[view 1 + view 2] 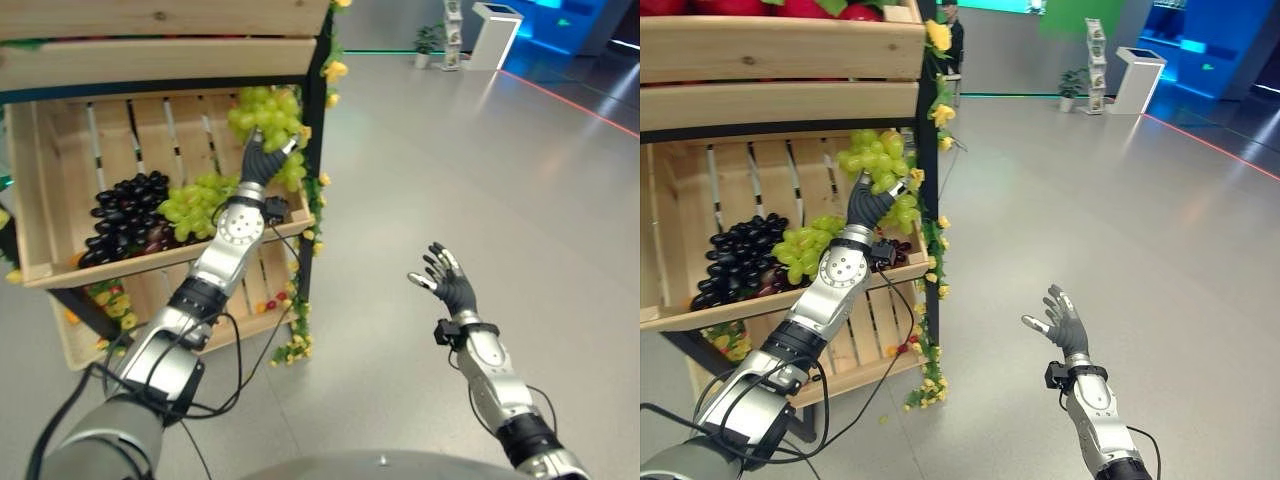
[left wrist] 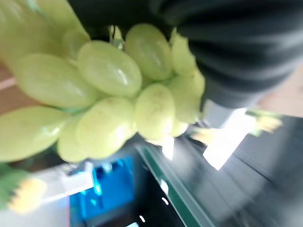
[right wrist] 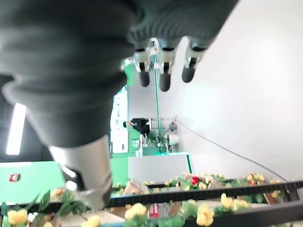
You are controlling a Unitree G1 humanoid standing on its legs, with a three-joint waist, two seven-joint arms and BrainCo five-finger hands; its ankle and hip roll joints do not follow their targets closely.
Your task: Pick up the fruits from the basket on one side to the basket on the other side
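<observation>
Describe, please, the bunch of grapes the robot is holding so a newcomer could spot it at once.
Start at the slatted wooden crate on the stand's middle shelf. At its right end, the left hand has its fingers curled round a green grape bunch. Unlike the green bunch and the dark grapes lying in the crate, it is raised.

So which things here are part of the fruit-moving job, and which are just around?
Part of the job:
left hand, closed on a bunch of green grapes
wooden crate holding more green grapes and dark grapes

Just around:
right hand, open over the floor
yellow flower garland
white stand
</observation>
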